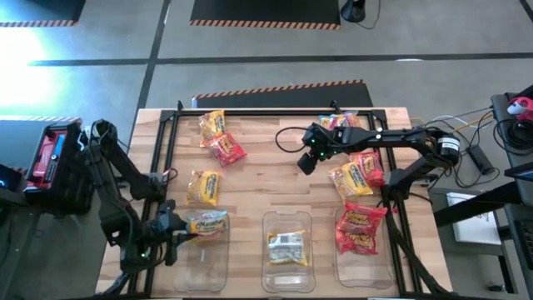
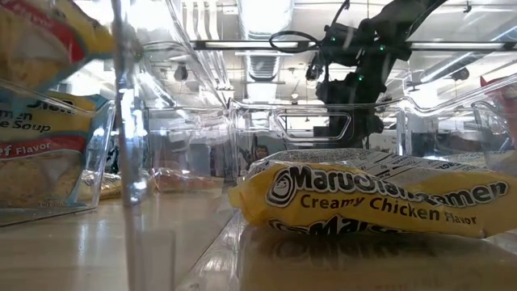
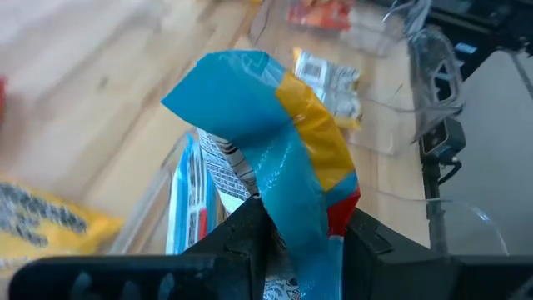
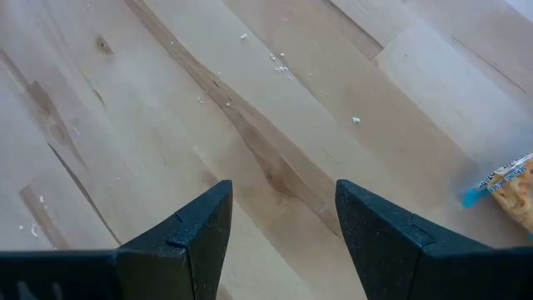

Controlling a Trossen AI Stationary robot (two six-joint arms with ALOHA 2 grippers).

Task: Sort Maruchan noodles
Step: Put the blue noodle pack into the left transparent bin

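Note:
My left gripper (image 1: 177,230) is at the near left, shut on a blue, yellow and red Maruchan noodle packet (image 3: 275,142) over the left clear bin (image 1: 204,265). A second packet (image 2: 40,145) shows lower in that bin. The middle bin holds a yellow packet (image 1: 287,247), and the right bin holds red ones (image 1: 361,227). Loose packets lie at the far left (image 1: 218,137), mid left (image 1: 202,187) and right (image 1: 356,171). My right gripper (image 1: 306,158) hangs open over bare wood (image 4: 275,125) left of the right-hand packets. My left gripper pinches one end of the packet (image 3: 301,237) between its two fingers (image 3: 246,242). It comes from the table's left, slanting down. The packet sticks out ahead of the fingers, bent and crumpled, held clear above the left bin.
Three clear bins stand in a row along the near edge (image 1: 287,265). A black frame (image 1: 266,111) runs along the table's far edge and its sides. Bare wood lies in the middle of the table (image 1: 266,179).

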